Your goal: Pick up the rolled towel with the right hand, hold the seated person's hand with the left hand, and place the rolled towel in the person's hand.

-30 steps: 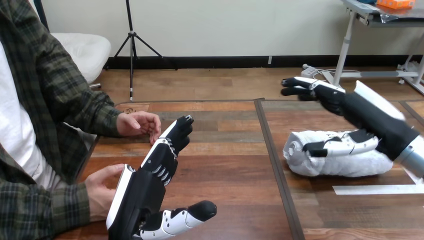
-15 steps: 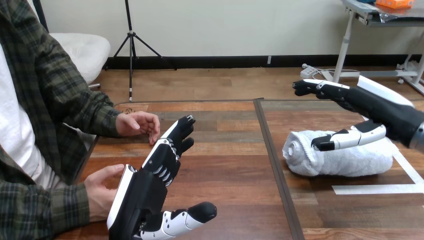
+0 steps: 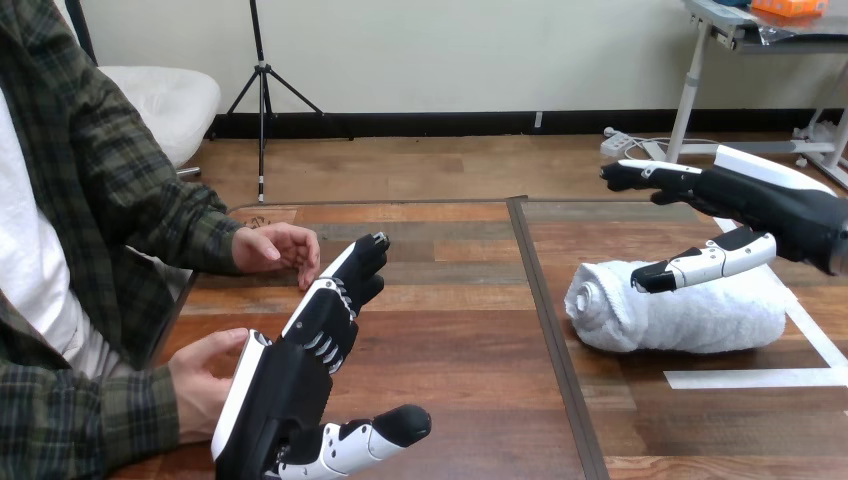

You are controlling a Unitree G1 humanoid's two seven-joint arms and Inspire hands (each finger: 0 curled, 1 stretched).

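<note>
While the wooden table spans the view, the left hand stands on edge at its left side, fingers straight, thumb out, holding nothing. The rolled towel lies on the table's right half. Above it hangs the right hand, fingers and thumb spread, not gripping it. The person's lower hand sits just behind the left hand's back.

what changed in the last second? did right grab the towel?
No. The right hand drew back toward the view's right and sank slightly over the rolled towel, open, with its thumb now above it. The rolled towel stayed on the table. The left hand stayed open beside the person's hands.
</note>
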